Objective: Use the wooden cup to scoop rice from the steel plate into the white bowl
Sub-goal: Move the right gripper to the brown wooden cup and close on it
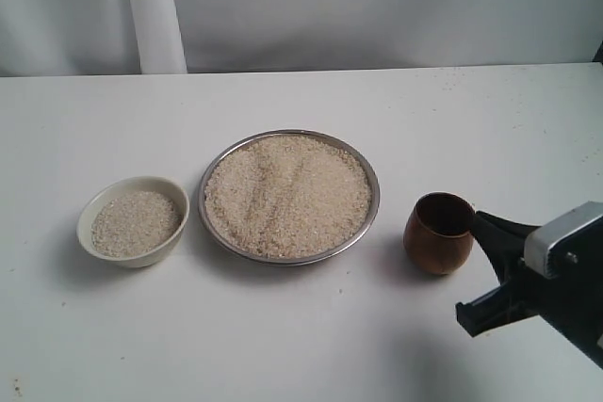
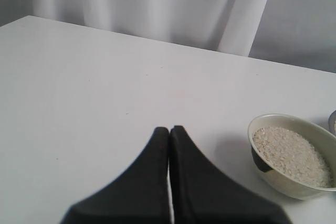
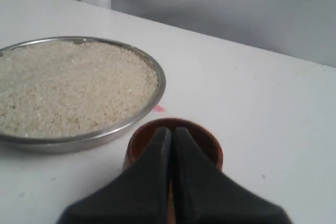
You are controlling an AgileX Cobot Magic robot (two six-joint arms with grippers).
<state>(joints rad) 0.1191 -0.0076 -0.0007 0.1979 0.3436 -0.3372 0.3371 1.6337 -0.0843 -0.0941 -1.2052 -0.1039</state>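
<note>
The steel plate (image 1: 376,185) lies mid-table, heaped with rice (image 1: 287,195). Left of it stands the white bowl (image 1: 141,256), partly filled with rice (image 1: 137,221). The wooden cup (image 1: 438,242) stands upright right of the plate, its inside dark. My right gripper (image 1: 480,221) is shut, tips at the cup's right rim; in the right wrist view the right gripper (image 3: 171,129) overlaps the cup (image 3: 210,148) mouth beside the plate (image 3: 160,85). Whether it touches the cup I cannot tell. My left gripper (image 2: 169,129) is shut over bare table, with the bowl (image 2: 291,187) off to one side.
The white table (image 1: 283,345) ends at a pale curtain with a thick vertical fold (image 1: 155,11) behind. A small pink speck (image 3: 159,108) lies on the table between plate and cup. The left arm is outside the exterior view.
</note>
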